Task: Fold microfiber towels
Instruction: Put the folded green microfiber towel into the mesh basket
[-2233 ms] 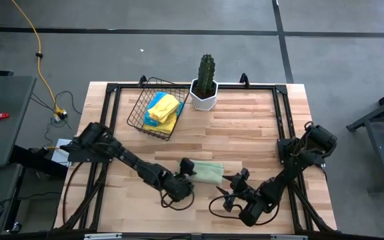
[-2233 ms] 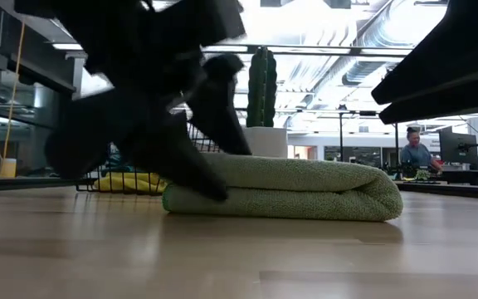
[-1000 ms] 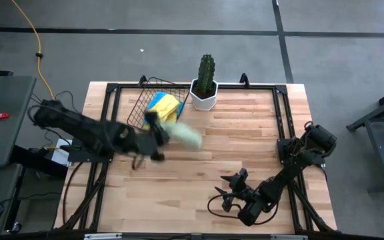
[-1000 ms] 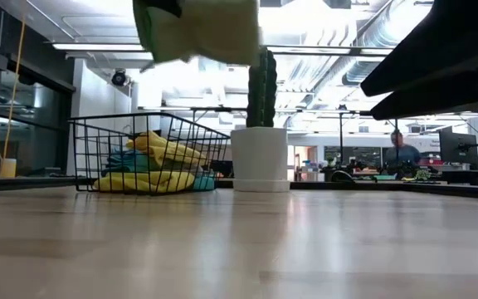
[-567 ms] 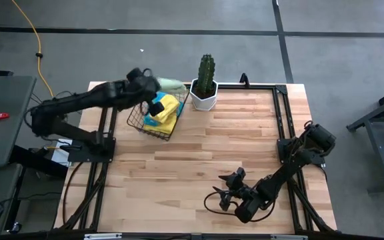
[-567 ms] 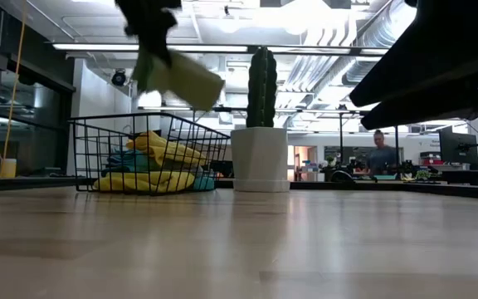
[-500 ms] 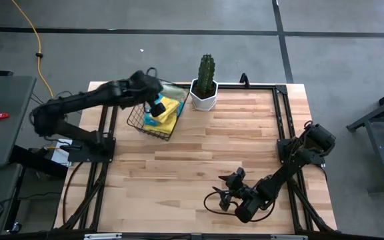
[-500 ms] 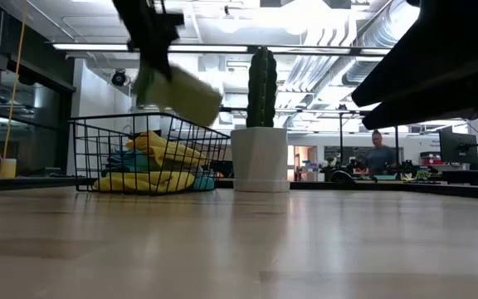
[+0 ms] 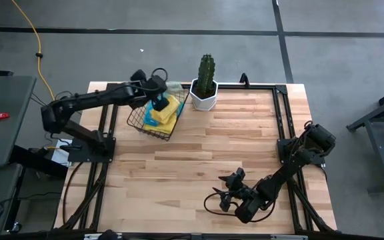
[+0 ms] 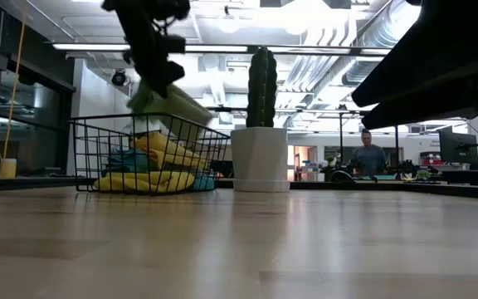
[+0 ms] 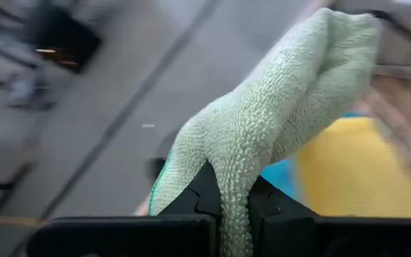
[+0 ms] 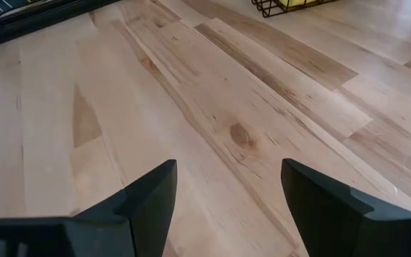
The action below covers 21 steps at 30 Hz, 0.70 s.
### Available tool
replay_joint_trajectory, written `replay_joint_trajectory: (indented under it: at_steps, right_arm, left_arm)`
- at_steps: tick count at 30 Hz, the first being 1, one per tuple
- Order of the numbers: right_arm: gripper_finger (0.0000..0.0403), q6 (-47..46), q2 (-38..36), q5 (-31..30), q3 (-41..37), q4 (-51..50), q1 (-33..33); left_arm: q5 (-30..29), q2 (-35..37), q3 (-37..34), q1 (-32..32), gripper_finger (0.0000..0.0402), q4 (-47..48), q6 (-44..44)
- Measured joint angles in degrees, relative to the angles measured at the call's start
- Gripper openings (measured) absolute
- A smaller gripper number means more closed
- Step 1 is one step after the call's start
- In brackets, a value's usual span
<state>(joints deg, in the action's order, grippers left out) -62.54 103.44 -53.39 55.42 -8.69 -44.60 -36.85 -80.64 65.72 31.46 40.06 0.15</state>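
Hanging over the wire basket (image 9: pixel 153 110) at the far left part of the counter (image 9: pixel 232 160), the left gripper (image 9: pixel 157 85) has its fingers pressed together on a folded pale green towel (image 11: pixel 284 121), which sticks out from the pinch in a thick, rounded bundle. From table height the green towel (image 10: pixel 171 101) sits just above the basket's rim (image 10: pixel 139 120), tilted, with the dark arm reaching down to it from above. Inside the basket lie more towels: a yellow towel (image 9: pixel 167 110) on top and a turquoise blue one (image 9: pixel 159 105) partly showing beside it. Just beside the basket stands a cactus (image 9: pixel 207 73) in a white pot (image 9: pixel 203 99). The right gripper (image 9: pixel 227 197) waits low over the bare wood near the counter's front edge, well apart from the basket, its fingers (image 12: pixel 145 200) spread wide and holding nothing. Far behind the counter, a person (image 10: pixel 368 158) stands in the room.
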Motion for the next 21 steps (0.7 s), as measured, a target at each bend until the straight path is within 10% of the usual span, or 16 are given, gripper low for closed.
replay_joint_trajectory:
  at_steps: [5,21]
  right_arm:
    - [0.0243,-0.02,0.0,0.0,0.0,0.0,0.0]
    - [0.0243,0.23,0.0,1.09,0.0,0.81,0.0]
  left_arm:
    - [-10.07,2.32,1.46,-3.31,0.0003,6.43,-3.58]
    - [0.71,-12.61,-0.64,-13.52,0.002,11.76,-12.48]
